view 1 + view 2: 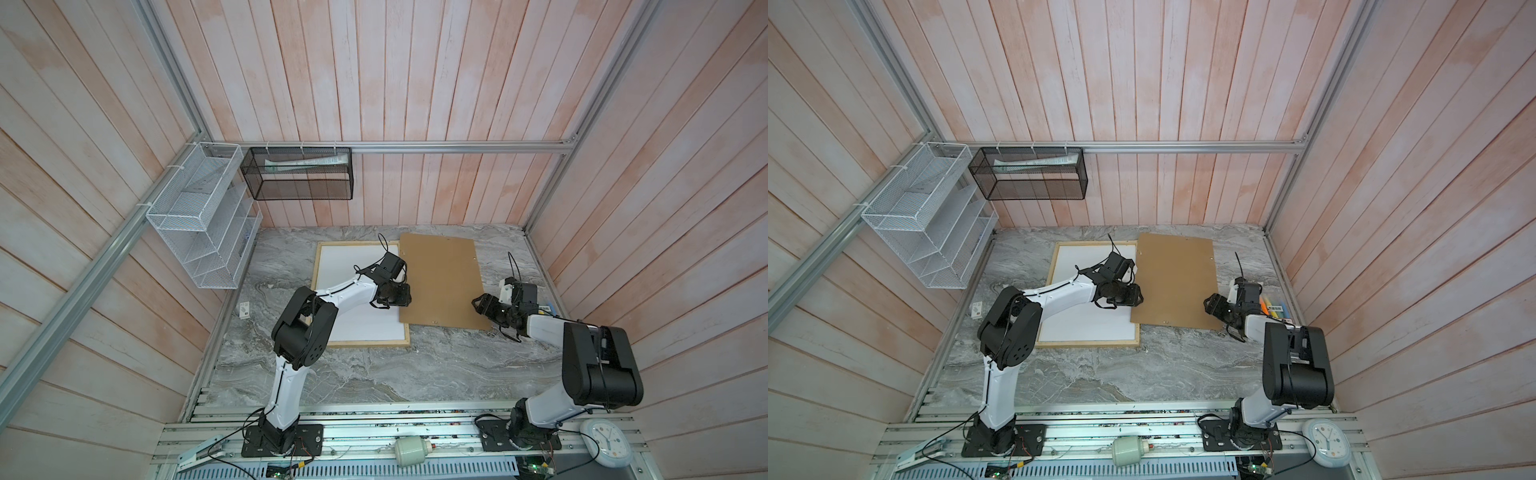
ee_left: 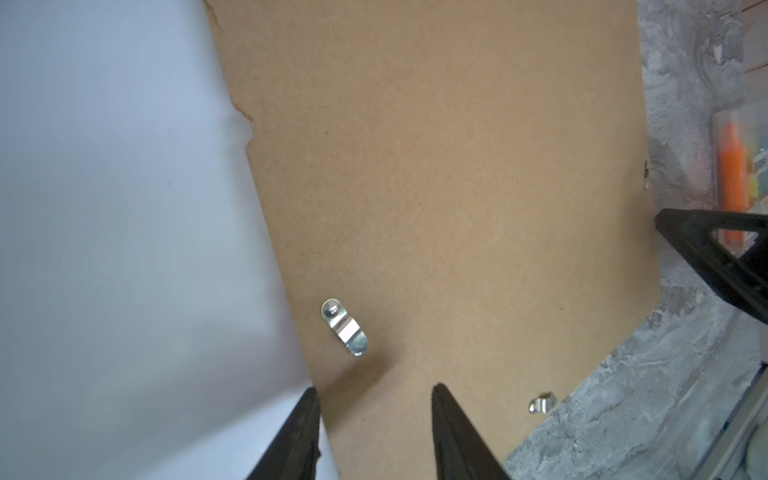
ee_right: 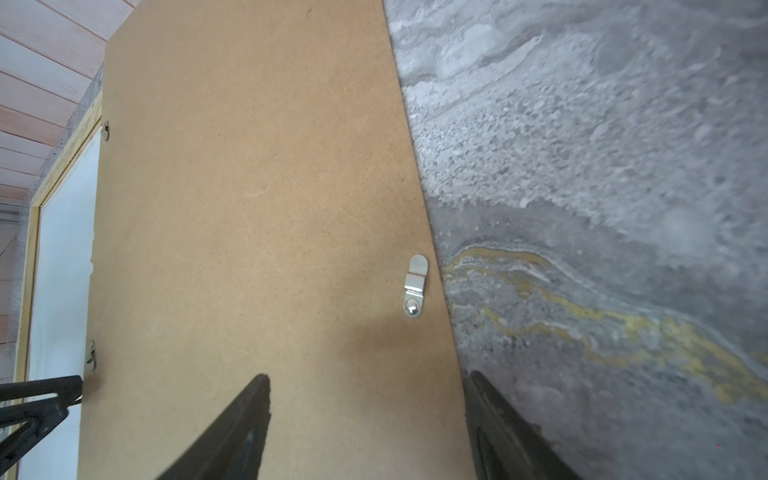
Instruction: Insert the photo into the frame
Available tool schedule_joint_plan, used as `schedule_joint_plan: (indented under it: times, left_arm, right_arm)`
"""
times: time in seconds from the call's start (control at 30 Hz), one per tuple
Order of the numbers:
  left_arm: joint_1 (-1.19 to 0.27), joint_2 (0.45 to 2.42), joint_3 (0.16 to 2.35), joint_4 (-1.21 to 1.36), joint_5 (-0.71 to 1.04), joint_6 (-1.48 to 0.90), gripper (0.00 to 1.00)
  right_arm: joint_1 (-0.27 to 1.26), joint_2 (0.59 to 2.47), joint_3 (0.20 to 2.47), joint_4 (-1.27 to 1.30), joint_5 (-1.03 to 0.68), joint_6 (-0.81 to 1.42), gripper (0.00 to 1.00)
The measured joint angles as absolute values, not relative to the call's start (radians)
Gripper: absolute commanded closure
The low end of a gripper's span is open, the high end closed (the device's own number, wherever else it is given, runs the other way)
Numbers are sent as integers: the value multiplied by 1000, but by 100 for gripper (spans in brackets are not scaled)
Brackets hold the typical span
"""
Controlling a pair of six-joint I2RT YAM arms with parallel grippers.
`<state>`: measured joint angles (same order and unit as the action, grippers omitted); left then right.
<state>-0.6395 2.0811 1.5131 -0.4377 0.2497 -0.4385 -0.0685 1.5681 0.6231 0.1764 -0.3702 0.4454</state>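
We are hovering the left gripper [image 2: 374, 388] at the left edge of the backing board [image 1: 440, 282], fingers about half apart and gripping nothing. The right gripper [image 3: 368, 376] is straddling the opposite edge, spread wide and also empty. We judge this is a two-sided lift of a broad, stiff panel. The board is lying beside the frame [image 1: 365, 343], overlapping its right rail. A white sheet [image 1: 345, 262] is filling the frame. It may be the photo face down, but we cannot tell.
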Motion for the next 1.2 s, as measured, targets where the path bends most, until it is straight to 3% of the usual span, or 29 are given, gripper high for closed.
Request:
schedule_joint_plan:
  times: [0.63,1.2]
  left_arm:
    - [-564,2026,1435,-379,277,-457,54]
    - [-497,2033,1488,-361,255,-445,54]
  right_arm:
    - [-12,1570,625,165,-439,452,24]
    - [-72,1601,734,109,-453,419,23]
